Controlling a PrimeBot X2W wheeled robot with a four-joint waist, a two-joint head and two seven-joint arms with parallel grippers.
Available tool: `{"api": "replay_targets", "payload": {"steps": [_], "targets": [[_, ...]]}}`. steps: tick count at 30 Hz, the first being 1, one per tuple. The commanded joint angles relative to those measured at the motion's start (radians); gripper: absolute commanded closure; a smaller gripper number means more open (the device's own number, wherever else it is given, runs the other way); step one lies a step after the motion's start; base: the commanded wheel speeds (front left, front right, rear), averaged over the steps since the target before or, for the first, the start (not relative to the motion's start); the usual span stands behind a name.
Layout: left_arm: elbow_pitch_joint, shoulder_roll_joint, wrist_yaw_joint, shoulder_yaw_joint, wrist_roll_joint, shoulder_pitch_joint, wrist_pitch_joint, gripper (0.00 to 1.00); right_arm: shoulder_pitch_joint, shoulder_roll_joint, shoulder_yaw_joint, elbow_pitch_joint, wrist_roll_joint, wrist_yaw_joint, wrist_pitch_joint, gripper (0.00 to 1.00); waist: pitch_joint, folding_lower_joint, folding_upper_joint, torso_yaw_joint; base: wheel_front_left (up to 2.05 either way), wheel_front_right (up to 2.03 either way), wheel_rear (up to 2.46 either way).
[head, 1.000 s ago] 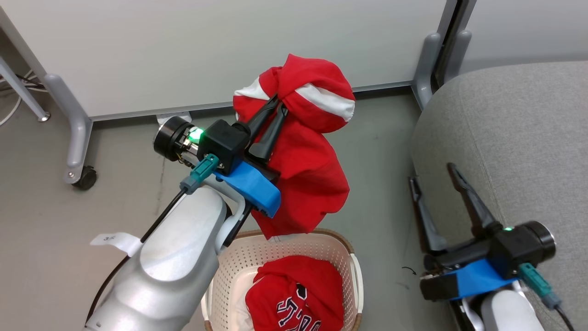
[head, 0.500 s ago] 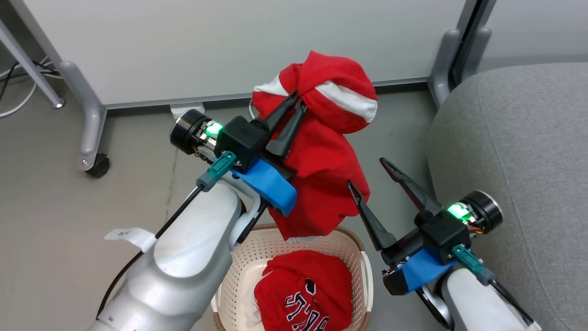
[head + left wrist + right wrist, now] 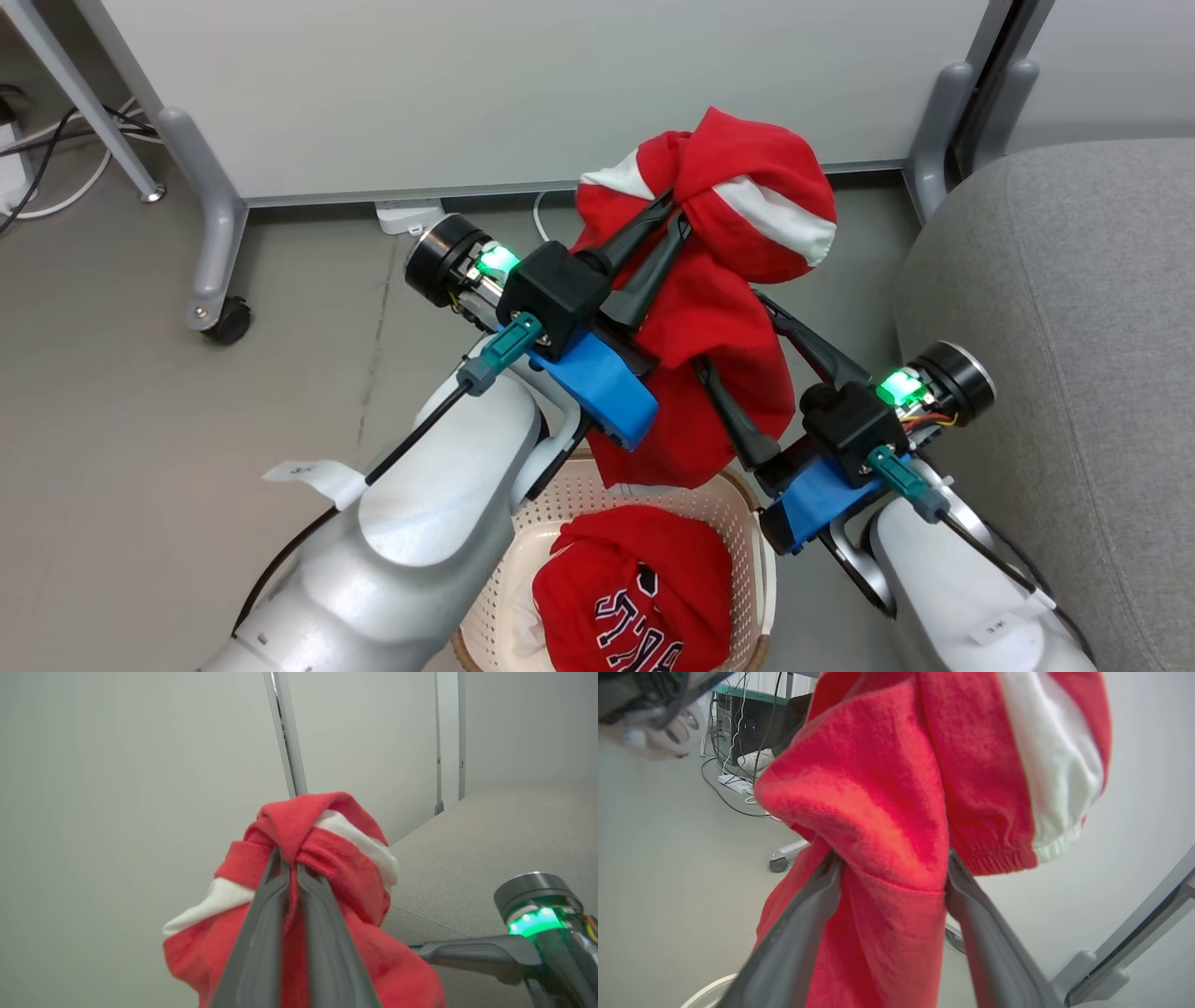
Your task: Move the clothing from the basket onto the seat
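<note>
Above the basket (image 3: 551, 509), your left tool (image 3: 674, 213) is pinched tight on the bunched top of the banded garment (image 3: 747, 191), which hangs in the air with its hem just over the basket's far rim. Your right tool (image 3: 733, 331) stands spread wide, one finger on either side of the hanging fold, gripping nothing yet. The jersey (image 3: 644, 597) lies in the basket, and the seat (image 3: 1074, 299) sits off to your right, near but not touching the cloth.

By my judgement the step in hand is a second hold on the drape before the carry. Close the right fingers on a thick part of the fold, well below the left pinch, so the right hold can take the weight. Keep the left pinch firm while you do it. Then open the left fingers, leaving the garment to the right tool. Swing right and lower onto the cushion before you let go.

From the right wrist view you get what the head view hides: red cloth fills the gap between the spread fingers and brushes both. From the left wrist view you get the pinch itself, cloth squeezed between closed fingers, with the seat beyond. From the head view you can judge the hem against the rim.
</note>
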Motion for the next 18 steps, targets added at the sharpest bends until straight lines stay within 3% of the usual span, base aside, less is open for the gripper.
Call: {"api": "replay_targets", "payload": {"steps": [1,3,4,5,18], "targets": [[-0.003,-0.003,-0.007,-0.007,-0.006,-0.017,-0.005,1.00,-0.020,0.008,-0.003,0.018,-0.011,0.000,-0.003,0.00,0.002,-0.0001,0.0000,0.001,0.00,0.00,0.00],[-0.003,-0.005,-0.008,-0.013,-0.009,-0.017,-0.005,1.00,-0.034,0.018,-0.006,0.035,-0.008,0.000,-0.003,0.00,0.002,-0.0001,0.0000,0.001,0.00,0.00,0.00],[-0.001,-0.005,-0.008,-0.015,-0.011,-0.017,-0.005,1.00,-0.035,0.022,-0.009,0.049,0.002,0.000,-0.003,0.05,0.002,-0.0001,0.0000,0.002,0.00,0.00,0.00],[0.000,-0.006,-0.007,-0.017,-0.014,-0.017,-0.005,1.00,-0.039,0.027,-0.010,0.051,0.009,0.000,-0.003,1.00,0.002,-0.0001,0.0000,0.004,0.00,0.00,0.00],[0.017,-0.009,-0.005,-0.018,-0.021,-0.012,-0.005,1.00,-0.019,0.043,-0.004,0.056,0.047,0.000,-0.003,1.00,-0.002,-0.0001,0.0000,0.004,0.00,0.00,0.00]]}}
